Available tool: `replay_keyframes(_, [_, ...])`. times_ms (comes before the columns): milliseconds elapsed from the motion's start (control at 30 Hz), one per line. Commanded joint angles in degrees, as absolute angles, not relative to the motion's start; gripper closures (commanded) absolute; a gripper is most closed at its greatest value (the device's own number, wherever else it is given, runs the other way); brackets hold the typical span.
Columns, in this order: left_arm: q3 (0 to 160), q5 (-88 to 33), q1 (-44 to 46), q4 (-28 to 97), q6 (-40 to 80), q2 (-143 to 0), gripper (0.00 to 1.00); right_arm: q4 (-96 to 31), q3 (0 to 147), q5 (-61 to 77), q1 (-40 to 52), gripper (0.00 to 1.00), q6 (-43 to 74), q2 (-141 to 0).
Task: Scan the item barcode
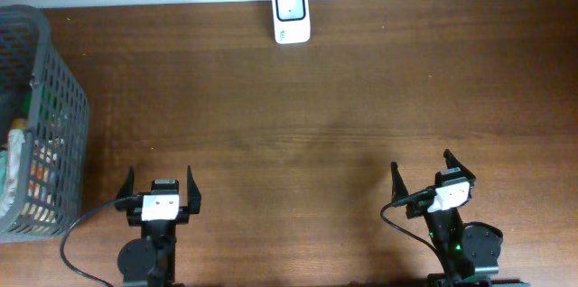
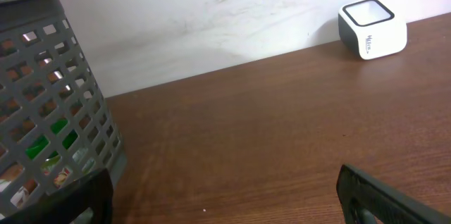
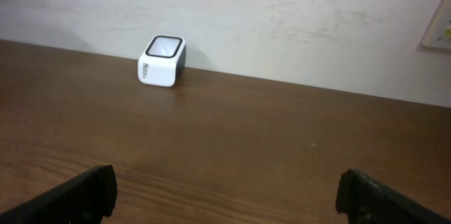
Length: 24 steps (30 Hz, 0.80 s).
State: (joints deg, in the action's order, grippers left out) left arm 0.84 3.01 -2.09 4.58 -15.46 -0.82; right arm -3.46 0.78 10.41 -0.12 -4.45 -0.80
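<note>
Scanner (image 1: pixel 291 14) sits at the table's (image 1: pixel 316 124) far edge. Basket (image 1: pixel 56 97) w/ items (image 1: pixel 20 165) is well left of scanner. L gripper (image 1: pixel 161 175) & R gripper (image 1: pixel 421 162) are both wide, empty, well short of scanner.

Overhead: straight down from high above the table (image 1: pixel 316 97). Left wrist: low, facing forward past own fingers (image 2: pixel 373 196), basket (image 2: pixel 49 97) close beyond the left one. Right wrist: low, forward likewise. Shared by all three: scanner (image 1: pixel 291 14), far ahead of the fingers.
</note>
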Motion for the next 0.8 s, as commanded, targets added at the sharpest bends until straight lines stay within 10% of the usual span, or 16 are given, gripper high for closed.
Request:
replay_keyframes(0, [0.5, 2.1, -2.4, 4.6, -16.2, -0.4, 0.01, -3.7, 0.3, 10.3, 0.0, 0.02, -4.1, -0.4])
replay_keyframes(767, [21.0, -4.6, -2.4, 4.3, -5.8, -20.0, 0.01, -3.7, 0.3, 10.3, 0.0, 0.02, -4.1, -0.4])
